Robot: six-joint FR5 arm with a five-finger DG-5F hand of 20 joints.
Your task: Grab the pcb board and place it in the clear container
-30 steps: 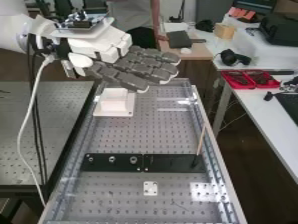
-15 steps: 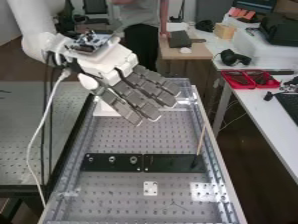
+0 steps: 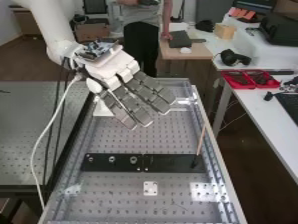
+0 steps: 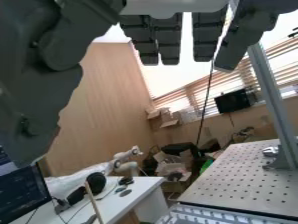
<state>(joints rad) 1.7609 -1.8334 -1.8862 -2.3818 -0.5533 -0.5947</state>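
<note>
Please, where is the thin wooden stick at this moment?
In the high view, the thin wooden stick stands slanted at the right end of the right-hand black plate, close to the right edge of the perforated bench.

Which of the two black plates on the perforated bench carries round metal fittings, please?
The left plate in the high view; the other plate has a thin brown stick at one end.

The rounded white arm (image 3: pixel 54 26) bears a grey hand (image 3: pixel 133 106) and white cable (image 3: pixel 49 123)
</note>
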